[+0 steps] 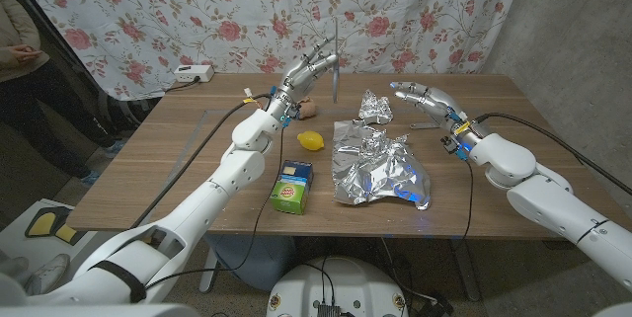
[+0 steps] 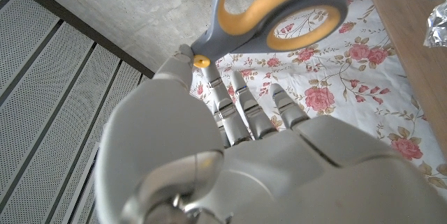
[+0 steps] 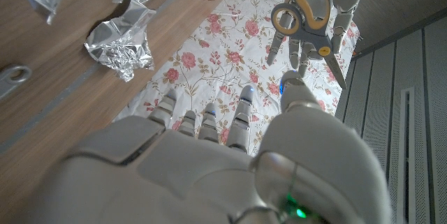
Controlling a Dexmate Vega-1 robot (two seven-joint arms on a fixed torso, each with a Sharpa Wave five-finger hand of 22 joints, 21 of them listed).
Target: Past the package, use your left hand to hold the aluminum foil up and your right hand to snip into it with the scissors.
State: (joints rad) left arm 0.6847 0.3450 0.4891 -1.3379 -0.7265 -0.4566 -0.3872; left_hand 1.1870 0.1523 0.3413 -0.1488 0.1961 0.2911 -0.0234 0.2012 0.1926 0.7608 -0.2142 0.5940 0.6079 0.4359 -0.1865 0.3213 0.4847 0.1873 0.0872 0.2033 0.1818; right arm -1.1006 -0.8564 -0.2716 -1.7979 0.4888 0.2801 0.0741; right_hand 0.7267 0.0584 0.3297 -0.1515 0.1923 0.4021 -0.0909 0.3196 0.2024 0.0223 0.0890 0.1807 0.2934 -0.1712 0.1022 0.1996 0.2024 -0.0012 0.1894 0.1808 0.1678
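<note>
Left hand (image 1: 311, 68) held one pair of scissors (image 1: 336, 60) aloft; right hand (image 1: 420, 97) hovered open, holding nothing.
Two foil pieces: crumpled sheet (image 1: 380, 169) beside the package (image 1: 292, 186), small wad (image 1: 374, 108) beyond it.

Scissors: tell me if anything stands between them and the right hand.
Nothing visible does. The left hand holds the scissors up in the air, and the right hand is open, its fingers reaching toward them. The crumpled foil lies on the table, roughly below the gap between them.
</note>
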